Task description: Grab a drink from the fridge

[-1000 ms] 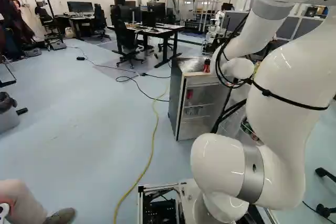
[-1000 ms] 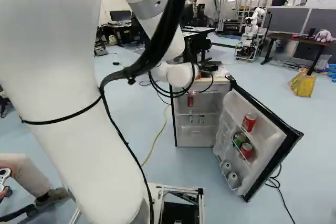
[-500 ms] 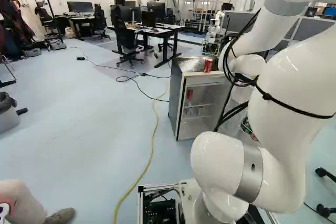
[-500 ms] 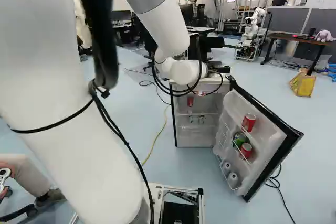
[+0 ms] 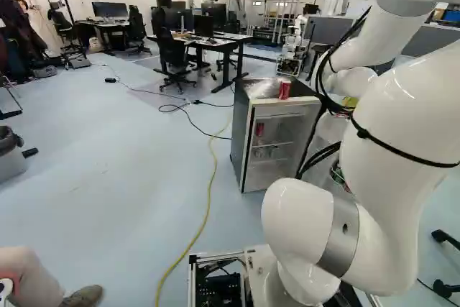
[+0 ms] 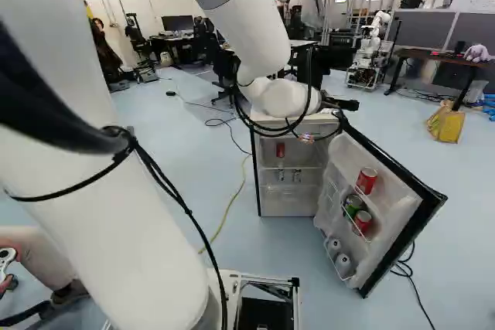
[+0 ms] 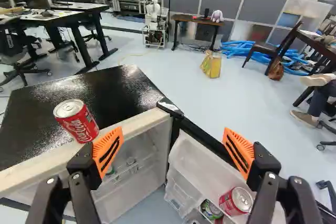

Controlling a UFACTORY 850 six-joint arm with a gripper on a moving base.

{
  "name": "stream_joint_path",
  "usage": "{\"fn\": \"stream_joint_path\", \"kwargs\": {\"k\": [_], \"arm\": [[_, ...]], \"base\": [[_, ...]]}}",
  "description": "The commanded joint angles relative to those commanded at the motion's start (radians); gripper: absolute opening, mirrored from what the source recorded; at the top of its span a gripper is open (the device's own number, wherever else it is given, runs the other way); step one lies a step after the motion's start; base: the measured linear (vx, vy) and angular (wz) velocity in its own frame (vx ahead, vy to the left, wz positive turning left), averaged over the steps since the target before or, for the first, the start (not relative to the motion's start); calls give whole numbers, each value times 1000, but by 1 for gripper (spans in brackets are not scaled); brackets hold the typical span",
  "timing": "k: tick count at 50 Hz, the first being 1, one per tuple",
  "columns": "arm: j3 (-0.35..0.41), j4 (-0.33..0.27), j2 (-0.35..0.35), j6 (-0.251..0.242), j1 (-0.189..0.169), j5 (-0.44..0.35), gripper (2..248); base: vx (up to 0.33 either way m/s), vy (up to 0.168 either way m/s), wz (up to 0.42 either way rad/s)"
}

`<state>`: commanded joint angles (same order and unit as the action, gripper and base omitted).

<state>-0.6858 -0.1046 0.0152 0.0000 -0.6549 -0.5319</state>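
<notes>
The wrist view showed the end effector [image 7: 173, 140] spread wide, with nothing gripped, above the front of the fridge [image 7: 89, 90]. Lower down, in the rack of the open door [image 7: 205, 166], sat a red soda can [image 7: 234, 201], with a green soda can [image 7: 211, 209] just beside it; which one was wanted, I could not tell. Either would likely be dense for its size if full, stiff while sealed but thin enough to dent, and slippery if chilled damp. The best hold seemed to be around the middle of the wall, one finger on each side, with a moderate squeeze and a lift clear of the rack before any sideways travel. Inside the cabinet, the right base view showed a shelf can [image 6: 280, 149], also red, which would call for a more level reach. Another red can, the top can [image 7: 77, 120], stood upright on the fridge near its front edge, where a careless swing might have knocked it off. Well beyond, a yellow bag [image 7: 211, 65] lay on the floor, and another robot [image 7: 153, 9] stood farther back.
</notes>
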Motion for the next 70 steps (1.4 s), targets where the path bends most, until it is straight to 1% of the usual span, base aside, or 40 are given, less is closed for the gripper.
{"fn": "stream_joint_path", "kwargs": {"k": [25,70], "arm": [[-75,36,17,0,-67,108,247],[-255,101,91,0,-164,312,247]], "base": [[0,0,0],[0,0,0]]}}
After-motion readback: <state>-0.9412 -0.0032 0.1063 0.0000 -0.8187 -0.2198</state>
